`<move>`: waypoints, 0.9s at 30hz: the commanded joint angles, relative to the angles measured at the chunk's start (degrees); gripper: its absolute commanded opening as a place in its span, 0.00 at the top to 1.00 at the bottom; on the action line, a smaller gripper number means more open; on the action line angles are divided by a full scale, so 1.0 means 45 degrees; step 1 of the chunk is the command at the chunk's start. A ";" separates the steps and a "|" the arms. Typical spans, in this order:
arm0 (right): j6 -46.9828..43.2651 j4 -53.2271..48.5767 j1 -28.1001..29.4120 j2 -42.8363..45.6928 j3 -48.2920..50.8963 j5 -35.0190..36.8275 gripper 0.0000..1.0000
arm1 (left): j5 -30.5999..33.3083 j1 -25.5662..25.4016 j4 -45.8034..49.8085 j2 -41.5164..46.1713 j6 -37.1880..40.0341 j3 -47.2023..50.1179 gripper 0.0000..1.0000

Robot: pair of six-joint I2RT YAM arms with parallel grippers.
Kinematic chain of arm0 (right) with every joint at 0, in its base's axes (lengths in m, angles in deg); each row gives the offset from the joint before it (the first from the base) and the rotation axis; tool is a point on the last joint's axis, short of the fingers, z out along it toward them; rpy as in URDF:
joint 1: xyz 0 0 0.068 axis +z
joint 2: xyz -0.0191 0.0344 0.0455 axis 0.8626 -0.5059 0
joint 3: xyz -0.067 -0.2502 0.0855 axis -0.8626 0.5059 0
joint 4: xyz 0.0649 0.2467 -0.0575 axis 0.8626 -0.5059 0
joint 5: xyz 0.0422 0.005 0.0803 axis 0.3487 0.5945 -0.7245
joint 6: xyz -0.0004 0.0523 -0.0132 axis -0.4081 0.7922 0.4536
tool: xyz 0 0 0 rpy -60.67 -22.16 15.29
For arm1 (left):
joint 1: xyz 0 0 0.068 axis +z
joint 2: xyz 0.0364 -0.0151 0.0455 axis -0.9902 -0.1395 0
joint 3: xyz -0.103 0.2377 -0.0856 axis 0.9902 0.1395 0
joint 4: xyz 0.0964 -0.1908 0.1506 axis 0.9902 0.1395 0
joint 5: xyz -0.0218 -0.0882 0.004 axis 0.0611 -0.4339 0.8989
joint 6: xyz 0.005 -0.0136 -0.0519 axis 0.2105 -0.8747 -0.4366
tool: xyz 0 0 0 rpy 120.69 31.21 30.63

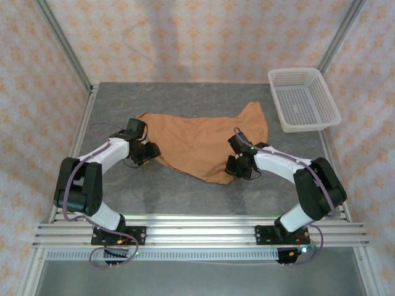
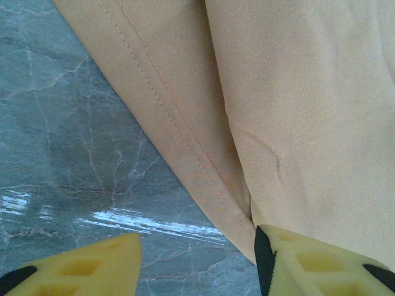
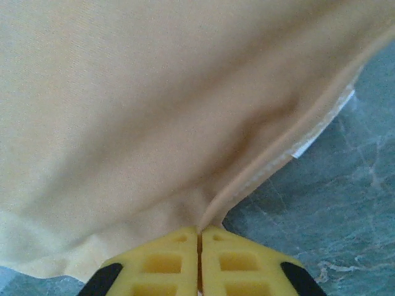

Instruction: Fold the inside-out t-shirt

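The inside-out t-shirt [image 1: 197, 142] is a tan cloth lying loosely spread across the middle of the grey table. My left gripper [image 1: 150, 152] sits at its left edge. In the left wrist view this gripper [image 2: 197, 266] is open: bare table shows between the yellow fingers [image 2: 80, 268], and the right finger rests at the stitched hem [image 2: 185, 154]. My right gripper [image 1: 234, 165] is at the shirt's near right corner. In the right wrist view it [image 3: 199, 233] is shut on a pinched fold of the shirt [image 3: 154, 105], with a small white label [image 3: 322, 131] at the hem.
A white mesh basket [image 1: 303, 98] stands at the back right corner of the table. Patterned walls and metal frame posts [image 1: 62, 43] enclose the table. Grey table surface [image 1: 185, 194] lies between the shirt and the front rail.
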 commanded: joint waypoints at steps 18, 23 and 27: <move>-0.1893 -0.2825 -0.4162 -0.1287 -0.8687 0.0393 1.00 | -0.0097 -0.2120 -0.0038 -0.1092 0.0238 -0.3336 0.32; -0.2147 -0.3196 -0.4292 -0.1875 -0.9610 0.0263 1.00 | -0.0786 -0.3000 -0.1241 -0.2361 0.0258 -0.3868 0.25; -0.2478 -0.3383 -0.4312 -0.1854 -0.9178 0.0682 1.00 | -0.1016 -0.3752 -0.1868 -0.2862 0.0681 -0.4618 0.26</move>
